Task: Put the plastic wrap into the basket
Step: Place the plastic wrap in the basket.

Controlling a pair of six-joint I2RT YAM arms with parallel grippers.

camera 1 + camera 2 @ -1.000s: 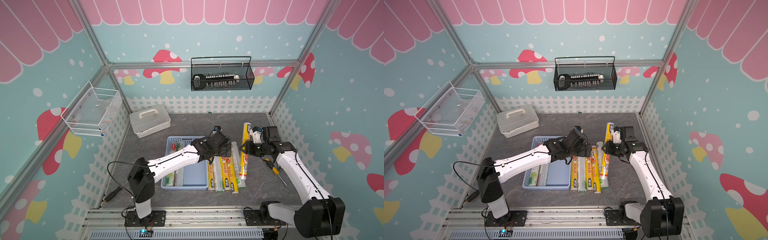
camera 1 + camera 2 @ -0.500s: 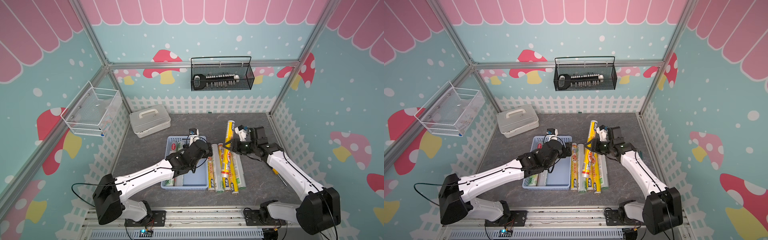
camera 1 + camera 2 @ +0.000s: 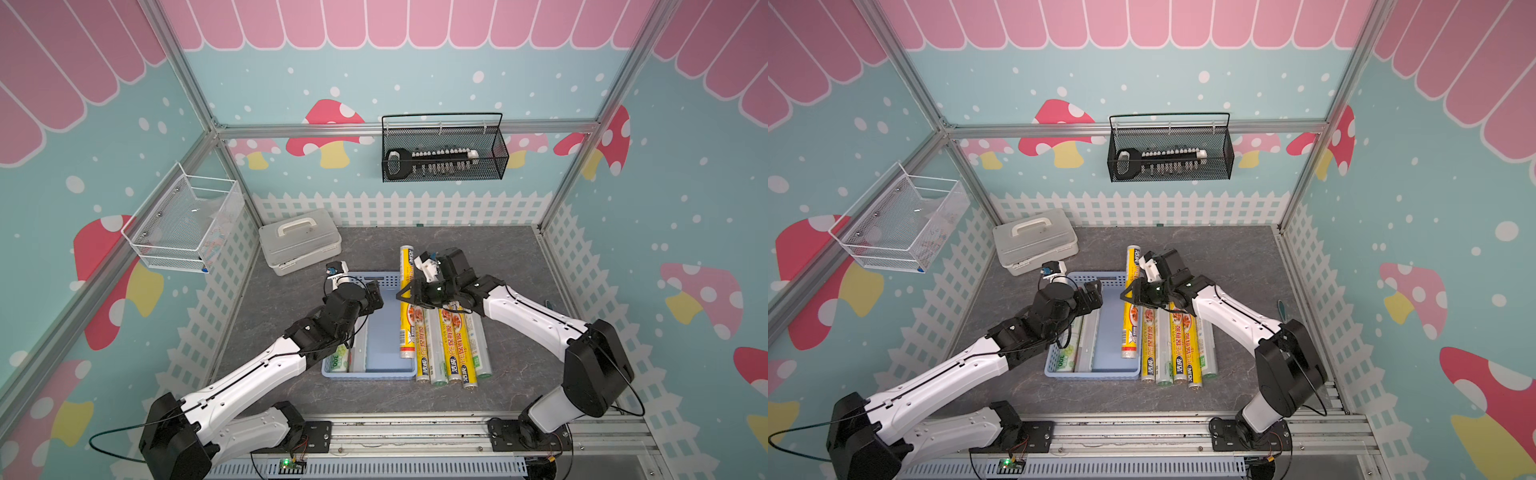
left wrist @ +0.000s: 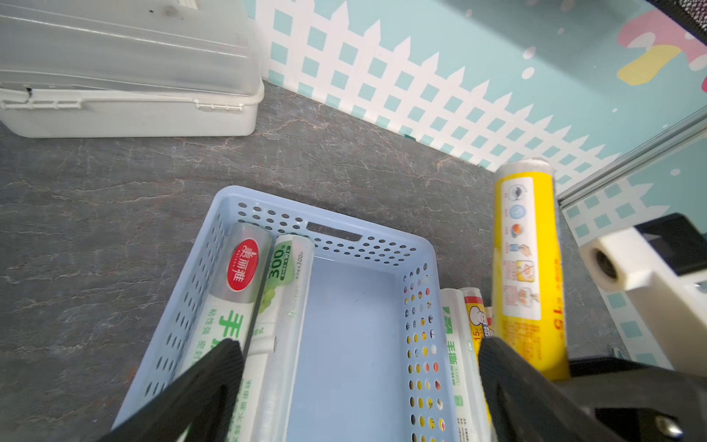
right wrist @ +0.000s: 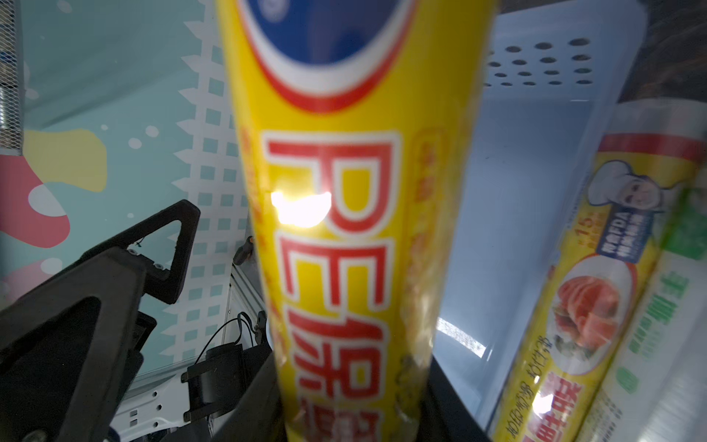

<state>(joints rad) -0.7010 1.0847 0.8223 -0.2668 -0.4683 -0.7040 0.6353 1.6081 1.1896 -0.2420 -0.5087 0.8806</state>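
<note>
Yellow roll [image 3: 407, 332] has moved left: our right gripper [image 3: 411, 294] pinches its middle, holds it above right edge of basket [image 3: 370, 376]. Our left gripper [image 4: 357, 346], wide apart, empty, has backed off. Next, we think: lower it in.

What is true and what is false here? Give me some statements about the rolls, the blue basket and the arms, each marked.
1. The right jaws are shut on a yellow roll. True.
2. The blue basket is empty. False: two silvery-white rolls lie in it.
3. The left jaws hold a roll. False: they stand open and empty above the basket.
4. A white lidded box stands on the table behind the basket. True.
5. Every roll is in the basket. False: several rolls lie on the table beside it.
</note>
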